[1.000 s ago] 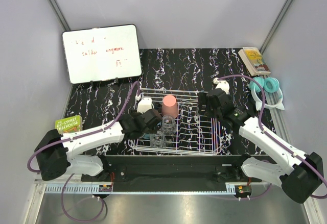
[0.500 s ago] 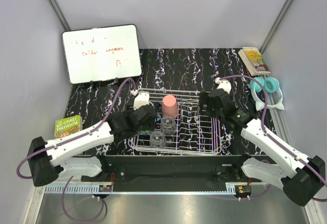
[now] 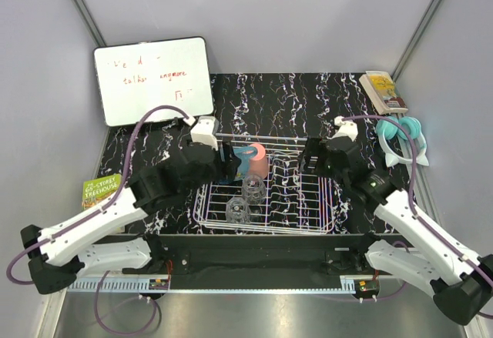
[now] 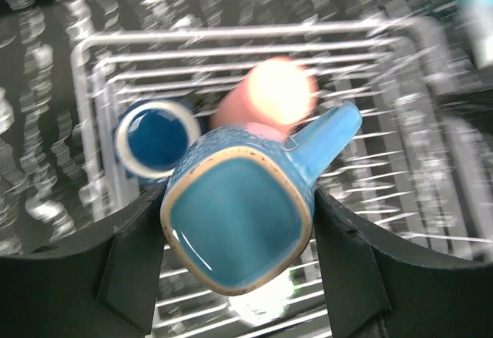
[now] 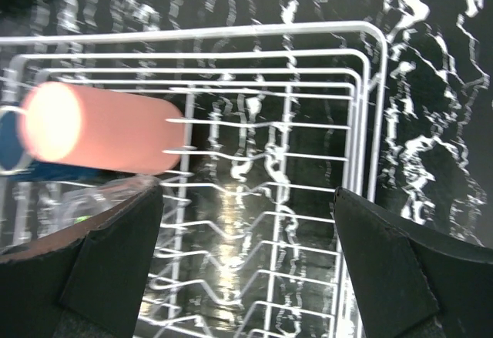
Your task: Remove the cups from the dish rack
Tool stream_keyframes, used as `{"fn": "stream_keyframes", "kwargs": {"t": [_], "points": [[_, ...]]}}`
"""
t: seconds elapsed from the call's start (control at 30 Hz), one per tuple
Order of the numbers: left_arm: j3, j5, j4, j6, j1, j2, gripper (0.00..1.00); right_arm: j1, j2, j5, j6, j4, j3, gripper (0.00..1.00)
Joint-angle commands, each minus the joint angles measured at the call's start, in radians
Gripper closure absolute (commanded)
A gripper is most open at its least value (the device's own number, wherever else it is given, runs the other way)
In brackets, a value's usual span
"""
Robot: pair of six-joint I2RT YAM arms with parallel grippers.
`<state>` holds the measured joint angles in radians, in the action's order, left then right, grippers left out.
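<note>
- Clamping the teal mug, left gripper holds it over the dish rack's eleven o'clock.
- Right gripper gapes empty.
- Handle might knock the pink tumbler at three o'clock.

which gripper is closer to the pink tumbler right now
Left. The left gripper, holding the teal mug, is right beside the pink tumbler, on its left. The right gripper hangs open over the dish rack's right half, clearly apart from the tumbler.
</note>
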<state>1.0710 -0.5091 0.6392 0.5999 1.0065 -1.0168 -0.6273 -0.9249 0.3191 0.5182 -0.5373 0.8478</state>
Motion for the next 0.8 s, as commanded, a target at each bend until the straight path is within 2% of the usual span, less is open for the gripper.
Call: {"fn": "stream_keyframes", "kwargs": {"t": [0.0, 0.07, 0.17, 0.43, 0.57, 0.77], "points": [[-0.065, 0.147, -0.386, -0.046, -0.06, 0.119, 1.0, -0.003, 0.089, -0.104, 0.052, 0.105, 0.027, 0.0], [-0.1, 0.246, -0.493, -0.017, -0.107, 0.144, 1.0, -0.003, 0.132, -0.147, 0.074, 0.17, 0.01, 0.0], [-0.132, 0.401, -0.62, 0.063, -0.241, 0.139, 1.0, -0.003, 0.178, -0.251, 0.121, 0.287, -0.026, 0.01], [-0.21, 0.719, -0.989, 0.286, -0.355, 0.025, 1.0, -0.005, 0.163, -0.502, 0.218, 0.563, -0.072, 0.08], [-0.189, 0.779, -1.076, 0.317, -0.361, -0.032, 1.0, -0.003, 0.123, -0.529, 0.223, 0.626, -0.053, 0.08], [-0.183, 0.819, -1.121, 0.347, -0.361, -0.071, 1.0, -0.003, 0.054, -0.589, 0.244, 0.718, -0.038, 0.08]]}}
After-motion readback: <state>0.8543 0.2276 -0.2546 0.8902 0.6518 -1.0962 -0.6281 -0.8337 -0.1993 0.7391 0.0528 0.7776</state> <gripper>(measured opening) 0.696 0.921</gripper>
